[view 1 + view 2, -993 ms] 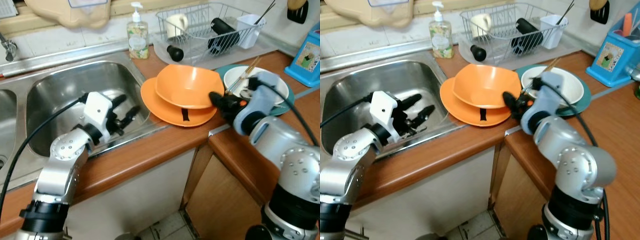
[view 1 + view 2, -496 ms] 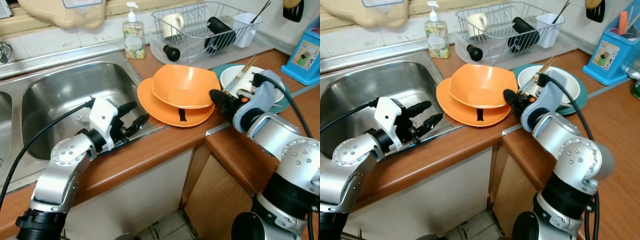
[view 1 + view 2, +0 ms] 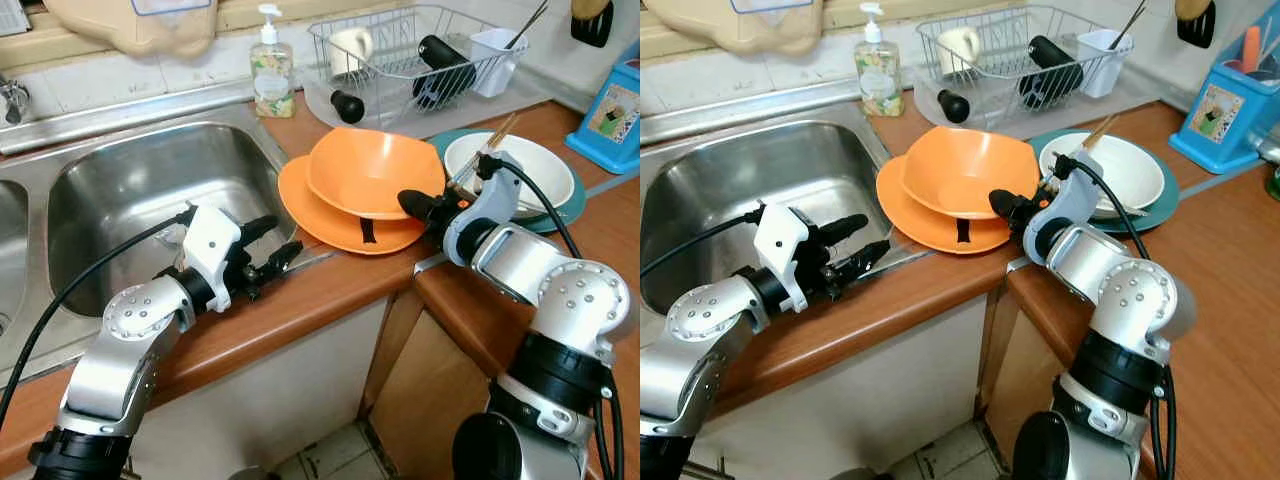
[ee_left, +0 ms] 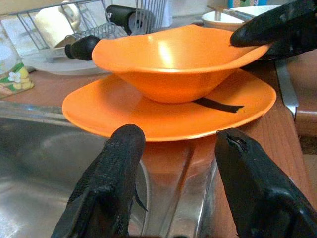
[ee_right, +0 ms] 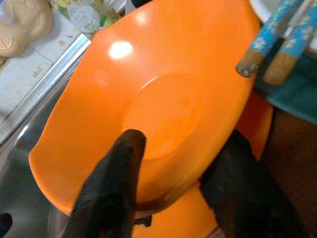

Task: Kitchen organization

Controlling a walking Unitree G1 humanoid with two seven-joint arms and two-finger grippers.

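An orange bowl (image 3: 372, 172) rests in an orange plate (image 3: 330, 215) on the wooden counter, just right of the steel sink (image 3: 150, 190). My right gripper (image 3: 405, 203) is at the bowl's right rim, open, with one finger (image 5: 114, 188) over the inside and the other under the rim. My left gripper (image 3: 285, 236) hovers over the sink's front right corner, open and empty. It points at the plate (image 4: 168, 114), a short way from its edge.
A white bowl (image 3: 530, 170) with chopsticks sits on a teal plate right of the orange bowl. Behind stand a wire dish rack (image 3: 420, 50) with a mug and a black bottle, a soap bottle (image 3: 272, 75) and a blue box (image 3: 610, 110).
My right gripper has slid left, further over the orange bowl's rim. My left gripper has edged right toward the plate. The bowl and plate have stayed put; the camera has shifted slightly.
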